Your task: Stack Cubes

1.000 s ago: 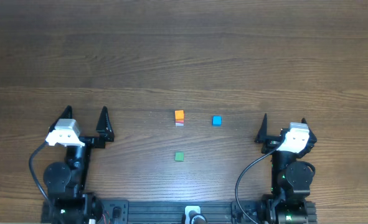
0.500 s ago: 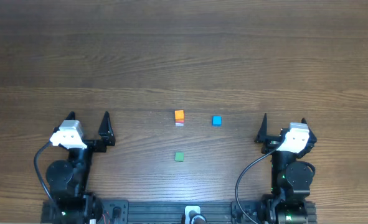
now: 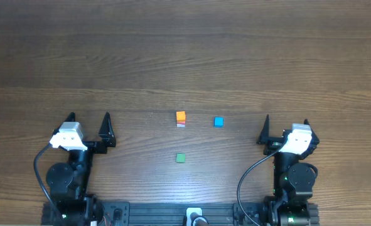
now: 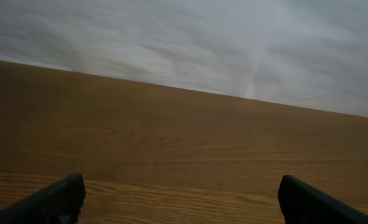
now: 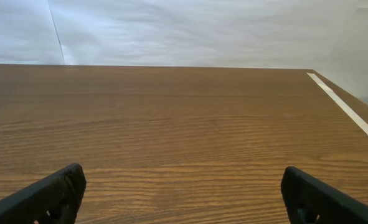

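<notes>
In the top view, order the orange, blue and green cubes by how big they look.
1. orange cube, slightly largest, though perhaps just nearer the camera.
2. blue cube and green cube look alike.

Top cam hangs high over the wooden table [image 3: 185,50], looking straight down on a wide stretch. Both wrist cams sit low and close to that same tabletop, facing out flat across it toward the pale wall [image 5: 184,31] behind.

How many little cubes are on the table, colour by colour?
Orange cube: 1
Blue cube: 1
Green cube: 1
Total: 3 plain to see; a reddish sliver at the orange one's edge may be a fourth.
</notes>
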### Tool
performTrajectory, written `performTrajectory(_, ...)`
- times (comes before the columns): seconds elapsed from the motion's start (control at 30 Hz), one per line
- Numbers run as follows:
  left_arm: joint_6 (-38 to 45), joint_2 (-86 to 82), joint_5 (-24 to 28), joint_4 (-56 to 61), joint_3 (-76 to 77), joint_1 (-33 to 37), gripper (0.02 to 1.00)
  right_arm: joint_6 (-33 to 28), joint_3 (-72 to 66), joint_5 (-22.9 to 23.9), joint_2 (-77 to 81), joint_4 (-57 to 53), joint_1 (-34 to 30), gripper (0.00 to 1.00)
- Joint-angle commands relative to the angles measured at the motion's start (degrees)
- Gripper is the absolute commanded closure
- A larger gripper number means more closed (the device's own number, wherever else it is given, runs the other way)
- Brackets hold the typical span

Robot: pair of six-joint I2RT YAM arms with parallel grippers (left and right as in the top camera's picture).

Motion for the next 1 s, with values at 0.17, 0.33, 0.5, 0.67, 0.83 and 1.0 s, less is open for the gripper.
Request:
performTrajectory(0.17,0.9,-0.7,0.3,-0.2,-0.2,0.3,0.018,0.2,-0.6,-0.3,-0.4,0.2,-0.4,0.007)
performTrajectory(0.33,0.9,-0.7,0.3,-0.2,-0.2,0.3,0.020,0.2,-0.6,0.0,-0.4,0.2,-0.4,0.009)
performTrajectory(0.5,0.9,-0.7,0.3,-0.2,-0.2,0.3,0.018,0.2,-0.6,-0.1,-0.4,0.9,-0.4,0.009)
performTrajectory(0.67,0.8,-0.7,0.3,-0.2,-0.2,0.3,0.018,8.0,-0.6,-5.2,-0.4,6.7,-0.3,0.007)
performTrajectory(0.83,0.9,-0.7,0.3,-0.2,-0.2,0.3,0.018,23.6,-0.6,-20.9,-0.4,13.7,-0.3,0.009)
performTrajectory(1.0,0.9,-0.7,0.3,-0.2,-0.2,0.3,0.018,30.2,-0.5,-31.9,-0.3,15.7,-0.3,0.009)
